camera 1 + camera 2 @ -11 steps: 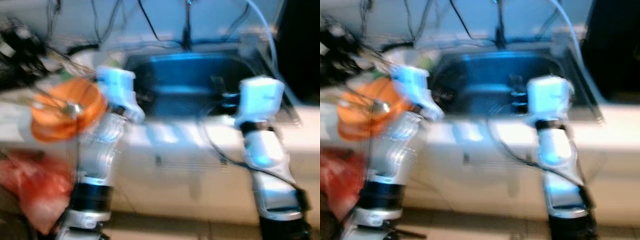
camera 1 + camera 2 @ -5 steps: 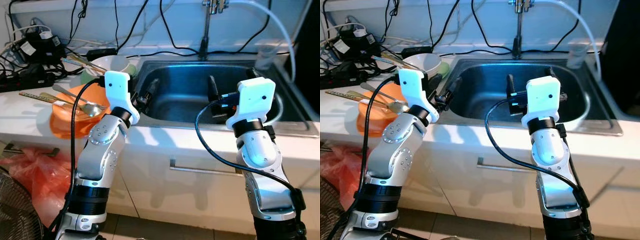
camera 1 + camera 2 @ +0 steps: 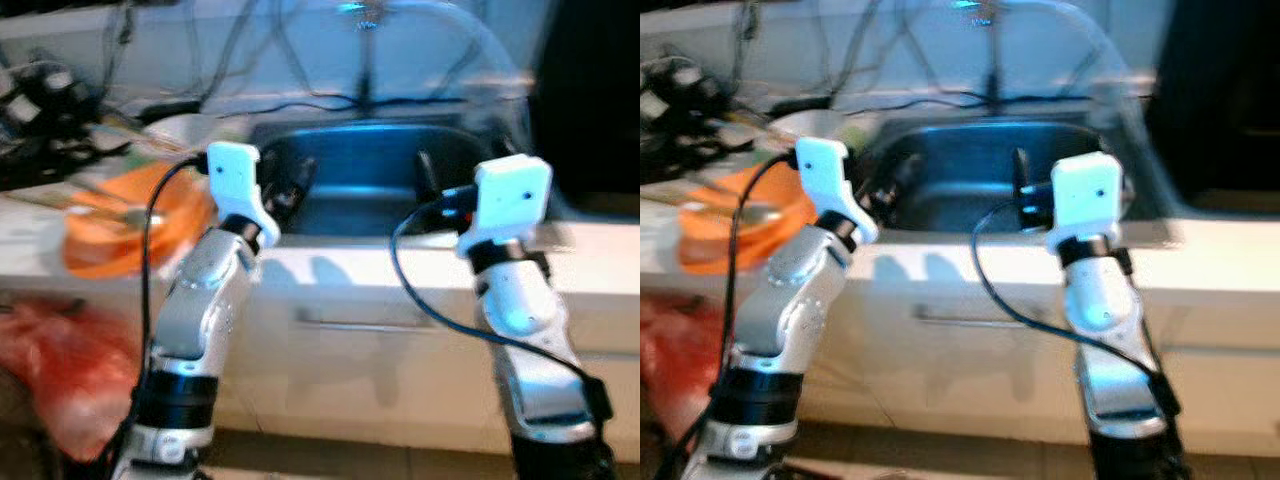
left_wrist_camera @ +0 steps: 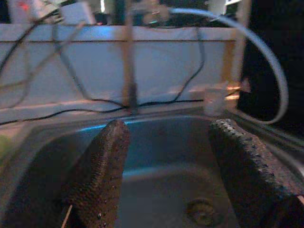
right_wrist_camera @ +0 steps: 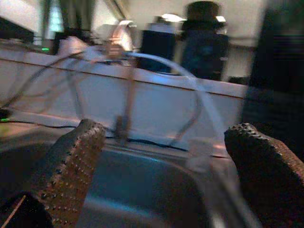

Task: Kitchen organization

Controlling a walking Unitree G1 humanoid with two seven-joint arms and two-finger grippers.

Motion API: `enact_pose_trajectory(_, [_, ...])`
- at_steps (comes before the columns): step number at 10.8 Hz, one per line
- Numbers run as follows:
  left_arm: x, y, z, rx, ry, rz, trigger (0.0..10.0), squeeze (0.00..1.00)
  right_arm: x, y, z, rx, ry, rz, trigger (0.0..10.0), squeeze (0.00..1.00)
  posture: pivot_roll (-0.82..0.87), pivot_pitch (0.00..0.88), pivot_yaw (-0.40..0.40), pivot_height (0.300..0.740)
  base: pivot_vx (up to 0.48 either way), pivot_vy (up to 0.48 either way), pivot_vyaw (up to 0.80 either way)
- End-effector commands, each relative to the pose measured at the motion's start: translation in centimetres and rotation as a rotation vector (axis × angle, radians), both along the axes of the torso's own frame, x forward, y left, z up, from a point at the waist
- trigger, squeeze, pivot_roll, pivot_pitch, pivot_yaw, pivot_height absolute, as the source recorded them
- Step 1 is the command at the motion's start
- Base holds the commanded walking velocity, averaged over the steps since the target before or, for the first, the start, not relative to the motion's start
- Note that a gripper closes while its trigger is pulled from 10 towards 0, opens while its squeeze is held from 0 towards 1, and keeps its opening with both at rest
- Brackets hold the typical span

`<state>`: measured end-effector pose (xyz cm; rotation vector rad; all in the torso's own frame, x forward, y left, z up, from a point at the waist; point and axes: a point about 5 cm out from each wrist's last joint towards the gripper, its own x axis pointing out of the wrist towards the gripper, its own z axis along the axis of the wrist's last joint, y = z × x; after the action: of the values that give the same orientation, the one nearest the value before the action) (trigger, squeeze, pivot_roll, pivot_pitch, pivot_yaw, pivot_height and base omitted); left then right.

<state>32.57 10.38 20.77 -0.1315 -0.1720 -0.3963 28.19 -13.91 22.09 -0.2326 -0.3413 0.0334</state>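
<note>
Two grippers held over a stainless steel sink basin (image 3: pixel 370 170), both with fingers spread and empty.

Left wrist view shows the round drain (image 4: pixel 202 212) between the left gripper (image 4: pixel 168 175) fingers; the right gripper (image 5: pixel 161 175) frames a blurred tap. Head views, blurred, show an orange plastic plate (image 3: pixel 120 225) carrying cutlery on the white countertop (image 3: pixel 330 265), left of the sink.

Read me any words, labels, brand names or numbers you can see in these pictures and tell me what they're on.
None can be read: the pictures are blurred, and no writing shows on the sink, the orange plate, the red bag, the left gripper or the right gripper.
</note>
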Motion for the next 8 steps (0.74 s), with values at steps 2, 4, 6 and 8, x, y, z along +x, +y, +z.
enact_pose_trajectory(2, [0.14, 0.80, -0.14, 0.000, 0.010, 0.033, 10.0, 0.00, -0.13, 0.62, 0.08, -0.004, -0.001, 0.028, 10.0, 0.00, -0.03, 0.000, 0.108, 0.740, 0.000, 0.000, 0.00])
enact_pose_trajectory(4, [0.17, 0.81, -0.31, -0.004, 0.016, 0.041, 10.0, 0.00, -0.13, 0.59, 0.04, -0.005, 0.002, 0.030, 10.0, 0.00, -0.03, 0.000, 0.105, 0.740, 0.000, 0.000, 0.00])
enact_pose_trajectory(6, [0.20, 0.85, -0.41, -0.008, 0.021, 0.050, 10.0, 0.00, -0.14, 0.59, -0.04, -0.010, 0.008, 0.032, 10.0, 0.00, -0.03, 0.000, 0.103, 0.740, 0.000, 0.000, 0.00])
enact_pose_trajectory(8, [0.24, 1.02, -0.47, -0.010, 0.025, 0.060, 10.0, 0.00, -0.10, 0.57, -0.06, -0.012, 0.008, 0.030, 10.0, 0.00, -0.03, 0.000, 0.103, 0.740, 0.000, 0.000, 0.40])
